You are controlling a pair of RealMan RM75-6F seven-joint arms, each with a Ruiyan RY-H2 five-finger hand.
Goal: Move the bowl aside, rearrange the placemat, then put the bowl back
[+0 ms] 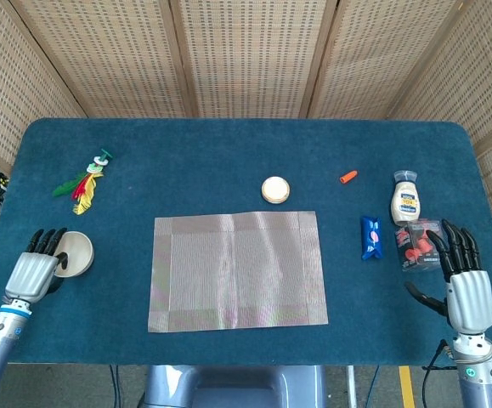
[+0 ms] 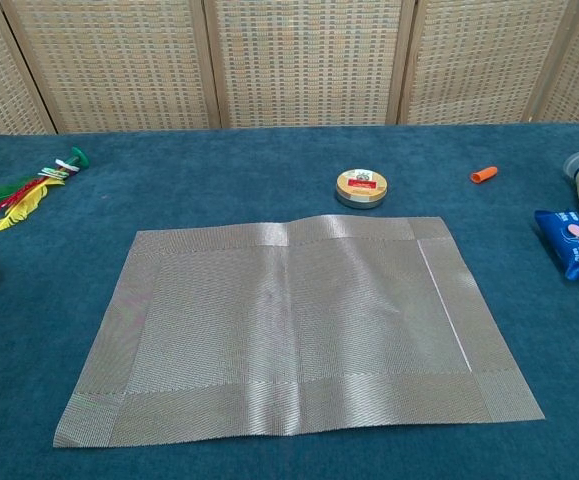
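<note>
Our left hand [image 1: 35, 270] lies at the near-left table [image 1: 229, 161] edge, its fingers on the rim of the one bowl [image 1: 77, 252]; we cannot tell whether they grip it. Our right hand [image 1: 466, 289] hovers released, fingers spread, near right. One placemat [image 1: 237, 270] lies flat at centre, the bowl well left of it. Beyond: one round tin [image 2: 361, 187], label unreadable; one orange cap [image 1: 348, 177]; one bottle [image 1: 405, 198] and one blue packet [image 1: 370, 237], print illegible. The chest view cuts off the bowl and bottle.
</note>
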